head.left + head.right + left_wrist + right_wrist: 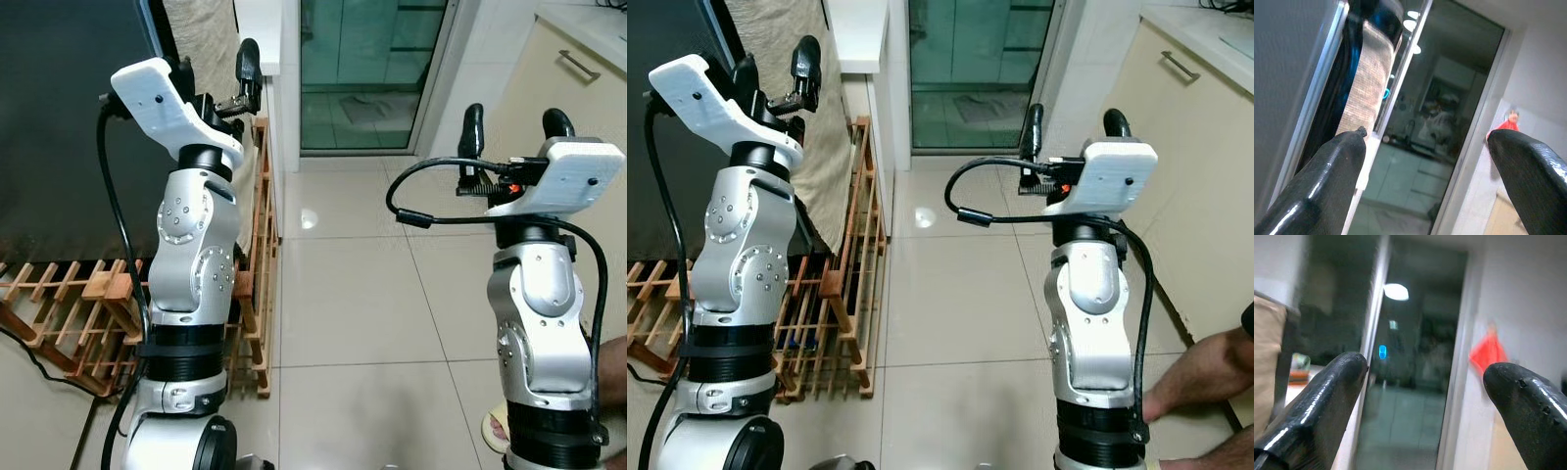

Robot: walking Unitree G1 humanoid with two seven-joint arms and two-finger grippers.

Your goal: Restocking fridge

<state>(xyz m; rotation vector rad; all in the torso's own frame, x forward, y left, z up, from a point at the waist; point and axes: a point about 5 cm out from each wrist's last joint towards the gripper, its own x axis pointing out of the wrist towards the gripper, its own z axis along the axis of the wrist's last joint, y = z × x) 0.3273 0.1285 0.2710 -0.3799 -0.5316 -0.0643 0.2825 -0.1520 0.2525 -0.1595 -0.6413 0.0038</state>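
Observation:
Both arms are raised in front of me over a tiled floor. My left gripper [216,73] is open and holds nothing, up beside a large dark panel [59,127] on the left. My right gripper [516,125] is also open and holds nothing, above the floor on the right. In the left wrist view the left gripper [1425,134] points at a glass door and a beige woven cloth [1369,83]. In the right wrist view the right gripper [1425,366] faces the same dark glass door, and the picture is blurred.
A wooden lattice rack [257,294] stands on the floor along the left. A glass sliding door [367,73] lies straight ahead. A beige cabinet with a bar handle [578,67] runs along the right. A person's foot [498,427] and leg [1205,367] are at the bottom right.

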